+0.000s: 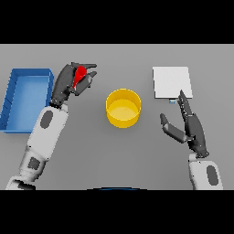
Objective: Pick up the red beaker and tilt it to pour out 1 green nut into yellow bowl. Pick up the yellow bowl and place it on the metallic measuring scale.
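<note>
Already left hand is curled round red beaker, left of yellow bowl. Beaker prob. light, rigid; grip its sides. Right hand lies apart, fingers straight, nr scale.

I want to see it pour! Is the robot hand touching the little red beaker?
Touching: head view shows the left robot hand with fingers curled around the red beaker.
</note>
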Robot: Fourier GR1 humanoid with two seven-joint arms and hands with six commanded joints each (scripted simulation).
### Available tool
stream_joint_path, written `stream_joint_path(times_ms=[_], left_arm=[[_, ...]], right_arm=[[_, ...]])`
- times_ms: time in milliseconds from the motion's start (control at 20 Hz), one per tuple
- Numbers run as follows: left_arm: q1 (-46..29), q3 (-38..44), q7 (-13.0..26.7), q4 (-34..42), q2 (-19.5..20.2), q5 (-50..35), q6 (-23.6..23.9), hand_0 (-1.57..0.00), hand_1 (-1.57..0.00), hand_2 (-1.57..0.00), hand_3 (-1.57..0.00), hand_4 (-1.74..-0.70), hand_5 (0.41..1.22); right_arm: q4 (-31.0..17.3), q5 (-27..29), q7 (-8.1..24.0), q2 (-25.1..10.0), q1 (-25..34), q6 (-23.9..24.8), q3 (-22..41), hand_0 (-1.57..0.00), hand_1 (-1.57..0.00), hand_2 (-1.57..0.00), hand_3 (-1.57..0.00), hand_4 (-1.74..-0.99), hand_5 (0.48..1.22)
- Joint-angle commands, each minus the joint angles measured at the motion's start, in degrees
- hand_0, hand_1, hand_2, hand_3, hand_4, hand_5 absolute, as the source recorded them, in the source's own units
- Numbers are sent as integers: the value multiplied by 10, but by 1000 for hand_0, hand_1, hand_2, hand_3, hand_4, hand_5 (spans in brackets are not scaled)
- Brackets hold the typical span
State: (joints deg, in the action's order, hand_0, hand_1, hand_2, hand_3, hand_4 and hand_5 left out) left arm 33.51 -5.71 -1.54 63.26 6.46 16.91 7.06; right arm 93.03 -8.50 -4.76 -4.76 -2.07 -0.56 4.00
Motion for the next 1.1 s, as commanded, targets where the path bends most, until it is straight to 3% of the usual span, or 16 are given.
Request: stream_joint_path(times_ms=[0, 400, 600, 750, 900, 1050], left_arm=[[3, -12, 9, 1, 9, 10, -3, -1566, -1566, -1566, -1562, -1641, 1131], [99, -173, 83, -18, 88, 169, -74, -1570, -1570, -1570, -1570, -1724, 1160], [142, -243, 76, -48, 111, 217, -138, -1571, -1571, -1571, -1570, -1734, 1196], [182, -287, 84, -68, 118, 245, -190, -1571, -1571, -1571, -1571, -1606, 1208], [223, -336, 104, -81, 117, 275, -241, -1571, -1571, -1571, -1355, -1663, 1214], [261, -383, 105, -105, 118, 306, -275, -1571, -1571, -1571, -1301, -1693, 1218]], right_arm=[[-4, 1, 8, -2, 6, 0, -3, 1, 1, 1, 1, -1274, 683], [1, -5, 14, 7, 4, 5, 4, 1, 1, 1, 1, -1287, 694], [7, -2, 22, -4, 5, 1, -1, 1, 1, 1, 1, -1290, 694], [4, 10, 34, 6, 10, 2, -5, 1, 1, 1, 1, -1284, 678], [-1, 15, 33, 17, 9, 4, -5, 1, 1, 1, 1, -1279, 651], [3, 24, 33, 23, 3, 0, -4, 1, 1, 1, 1, -1299, 627]])
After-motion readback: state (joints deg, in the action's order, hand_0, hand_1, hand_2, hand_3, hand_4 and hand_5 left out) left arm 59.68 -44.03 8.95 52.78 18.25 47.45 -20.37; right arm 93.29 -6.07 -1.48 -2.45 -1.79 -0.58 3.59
